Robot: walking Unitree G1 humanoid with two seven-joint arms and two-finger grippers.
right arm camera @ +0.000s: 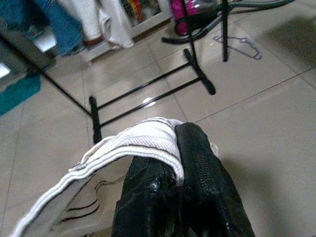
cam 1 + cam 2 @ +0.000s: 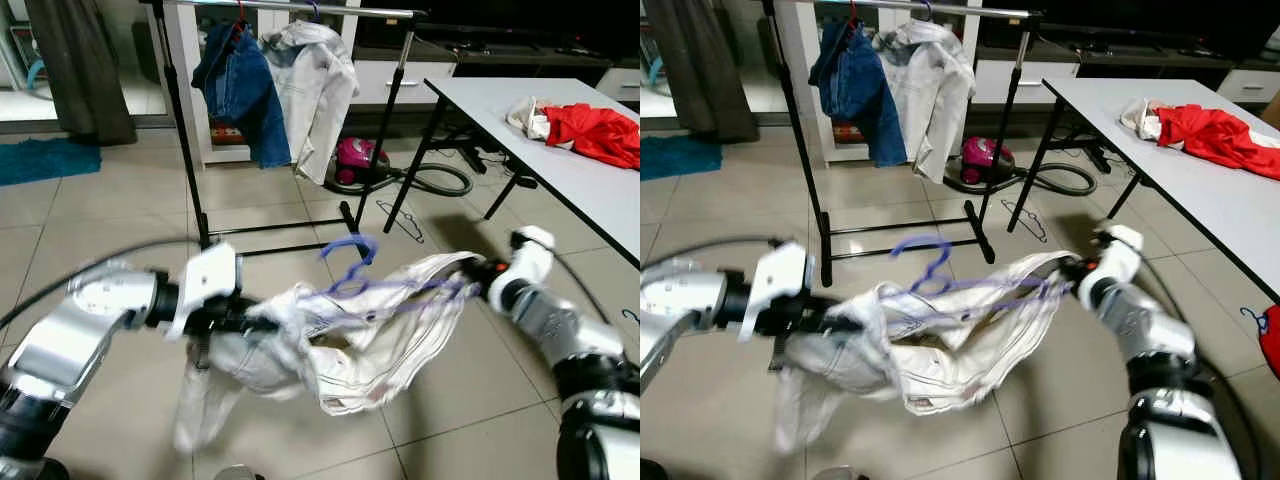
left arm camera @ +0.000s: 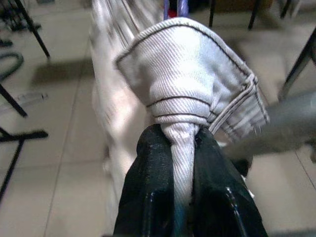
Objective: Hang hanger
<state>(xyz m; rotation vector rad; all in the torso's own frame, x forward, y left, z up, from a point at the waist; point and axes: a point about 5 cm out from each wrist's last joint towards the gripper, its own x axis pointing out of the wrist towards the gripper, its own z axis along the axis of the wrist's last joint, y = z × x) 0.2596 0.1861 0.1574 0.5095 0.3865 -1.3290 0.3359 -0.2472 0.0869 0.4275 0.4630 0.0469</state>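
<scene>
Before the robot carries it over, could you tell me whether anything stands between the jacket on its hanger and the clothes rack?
Nothing visible does. The white jacket on the purple hanger is stretched between the left gripper and right gripper, with bare tiled floor up to the clothes rack. A loose hanger lies on the floor beside the rack's right leg.

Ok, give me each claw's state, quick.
Left claw: shut on the white jacket.
Right claw: shut on the white jacket's other edge.
</scene>
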